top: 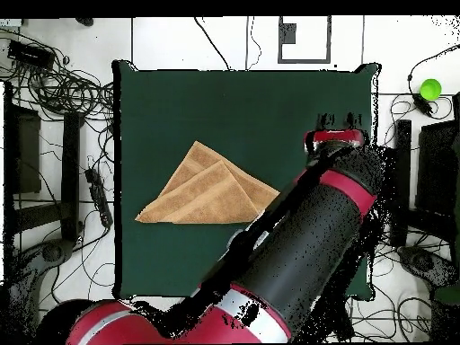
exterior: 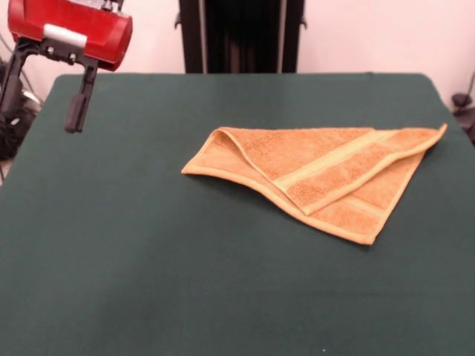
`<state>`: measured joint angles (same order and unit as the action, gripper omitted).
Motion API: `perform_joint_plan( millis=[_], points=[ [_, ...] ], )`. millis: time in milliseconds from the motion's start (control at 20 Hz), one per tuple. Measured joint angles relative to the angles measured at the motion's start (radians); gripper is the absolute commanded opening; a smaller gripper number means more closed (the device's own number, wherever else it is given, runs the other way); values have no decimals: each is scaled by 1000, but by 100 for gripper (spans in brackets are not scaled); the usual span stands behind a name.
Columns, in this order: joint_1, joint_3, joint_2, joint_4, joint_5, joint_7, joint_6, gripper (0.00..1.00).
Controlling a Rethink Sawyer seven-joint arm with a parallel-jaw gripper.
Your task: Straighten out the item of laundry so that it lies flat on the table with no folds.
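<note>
The item of laundry (exterior: 319, 174) is an orange-tan towel folded over on a diagonal into a rough triangle. One corner flap lies across its middle, and a lighter woven band shows along the flap's edge. It rests right of centre on the dark green table (exterior: 111, 245). In the overhead view the towel (top: 211, 193) lies left of centre on the table (top: 180, 99). My gripper (exterior: 74, 119) hangs under its red housing at the far left, above the table and well clear of the towel. From overhead the gripper (top: 337, 121) is near the right edge.
My red and black arm (top: 296, 243) crosses the table's lower right part in the overhead view. Cables and stands (top: 63, 90) crowd the floor left of the table. A green ball (top: 431, 88) lies off the table at the right.
</note>
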<state>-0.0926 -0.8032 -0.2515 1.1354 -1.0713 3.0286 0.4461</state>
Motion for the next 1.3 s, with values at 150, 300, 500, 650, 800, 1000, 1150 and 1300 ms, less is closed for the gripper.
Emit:
perform_joint_plan(
  millis=[150, 300, 500, 650, 800, 1000, 1150, 1300],
  points=[
    [-28, -60, 39, -17, -136, 54, 1, 100],
    [-59, -121, 82, -29, -267, 140, 1, 100],
    [-100, -198, 147, -37, -390, 317, 1, 100],
    [-129, -234, 196, -40, -429, 455, 1, 100],
    [-141, -246, 217, -41, -438, 506, 1, 100],
    [-158, -249, 246, -43, -455, 550, 6, 100],
    [-169, -249, 264, -48, -473, 551, 33, 100],
    [-173, -249, 265, -55, -496, 551, 98, 100]
  ],
)
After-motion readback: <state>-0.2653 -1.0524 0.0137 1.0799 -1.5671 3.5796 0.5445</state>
